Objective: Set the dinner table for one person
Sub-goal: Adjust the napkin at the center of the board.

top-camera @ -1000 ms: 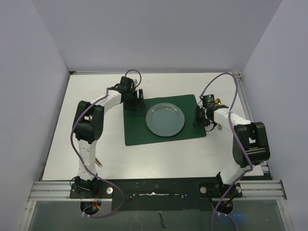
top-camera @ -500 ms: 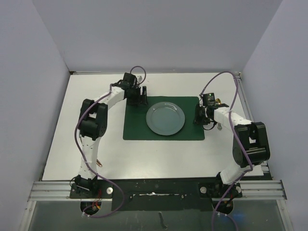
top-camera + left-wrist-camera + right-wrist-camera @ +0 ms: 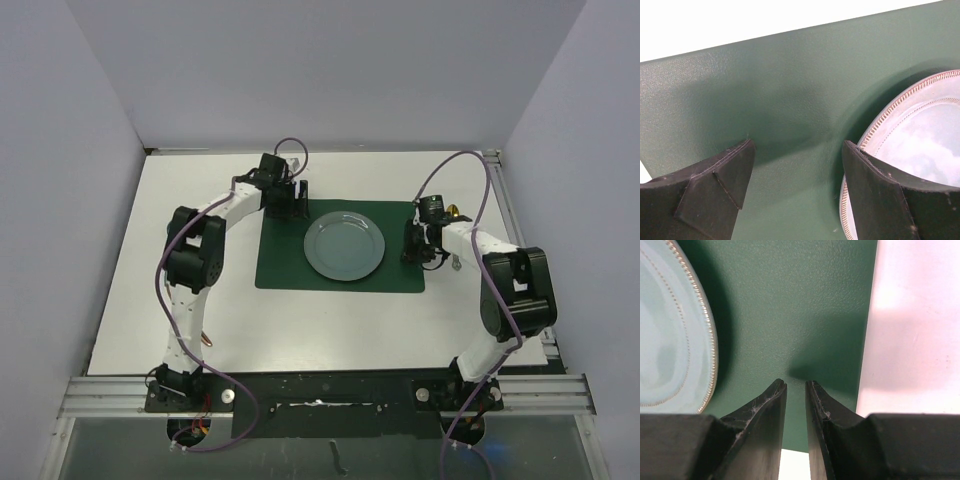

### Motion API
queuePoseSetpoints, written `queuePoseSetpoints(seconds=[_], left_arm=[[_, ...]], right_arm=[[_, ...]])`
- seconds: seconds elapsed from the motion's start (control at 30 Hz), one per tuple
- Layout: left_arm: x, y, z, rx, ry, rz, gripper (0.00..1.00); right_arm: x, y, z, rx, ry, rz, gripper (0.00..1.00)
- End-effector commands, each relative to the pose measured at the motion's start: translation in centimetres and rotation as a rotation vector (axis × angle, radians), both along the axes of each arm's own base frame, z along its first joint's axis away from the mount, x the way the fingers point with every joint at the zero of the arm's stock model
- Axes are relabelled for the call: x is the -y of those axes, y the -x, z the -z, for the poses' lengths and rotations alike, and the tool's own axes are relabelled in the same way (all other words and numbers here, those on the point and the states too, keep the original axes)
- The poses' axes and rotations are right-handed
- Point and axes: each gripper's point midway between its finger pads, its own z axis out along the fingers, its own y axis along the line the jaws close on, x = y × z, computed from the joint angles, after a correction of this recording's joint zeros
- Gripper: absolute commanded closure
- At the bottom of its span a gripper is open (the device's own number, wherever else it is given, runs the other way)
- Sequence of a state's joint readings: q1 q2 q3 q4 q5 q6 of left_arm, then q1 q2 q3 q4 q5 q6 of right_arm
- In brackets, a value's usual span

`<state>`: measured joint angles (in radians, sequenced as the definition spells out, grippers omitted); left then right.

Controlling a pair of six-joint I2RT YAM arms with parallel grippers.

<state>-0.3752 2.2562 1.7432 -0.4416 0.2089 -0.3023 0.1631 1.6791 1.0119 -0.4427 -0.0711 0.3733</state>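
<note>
White matte worktop carries a dark green rectangular placemat and round pale-blue plate, left gripper wide open, right gripper nearly closed and empty; cutlery likely next.

The dinner table is a big white matte top with metal rail running along its right side and near edge. A dark green placemat lies flat on it, a little past the middle towards the far side, long edges running left to right. A pale blue-grey plate with a beaded rim sits on the mat, near the mat's centre. Near the table's left near corner lies a small thin coppery thing, too small to make out
</note>
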Motion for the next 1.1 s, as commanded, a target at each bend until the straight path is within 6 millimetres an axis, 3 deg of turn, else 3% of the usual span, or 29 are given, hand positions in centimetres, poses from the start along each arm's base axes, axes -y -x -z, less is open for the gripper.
queuePoseSetpoints(seconds=[0.0, 0.37, 0.87, 1.07], left_arm=[[-0.7, 3.0, 1.9, -0.087, -0.049, 0.008, 0.28], [-0.3, 2.9, 0.2, -0.066, -0.022, 0.012, 0.28], [-0.6, 4.2, -2.1, -0.04, 0.003, 0.002, 0.28], [-0.6, 3.6, -1.9, -0.038, -0.014, 0.0, 0.28]], right_arm=[[-0.3, -2.0, -1.1, 0.055, -0.012, -0.008, 0.76], [-0.4, -2.5, -1.6, 0.064, -0.014, -0.012, 0.77], [-0.5, -3.0, -1.6, 0.063, -0.014, -0.013, 0.77], [-0.6, -2.8, -1.9, 0.069, -0.021, -0.018, 0.77]])
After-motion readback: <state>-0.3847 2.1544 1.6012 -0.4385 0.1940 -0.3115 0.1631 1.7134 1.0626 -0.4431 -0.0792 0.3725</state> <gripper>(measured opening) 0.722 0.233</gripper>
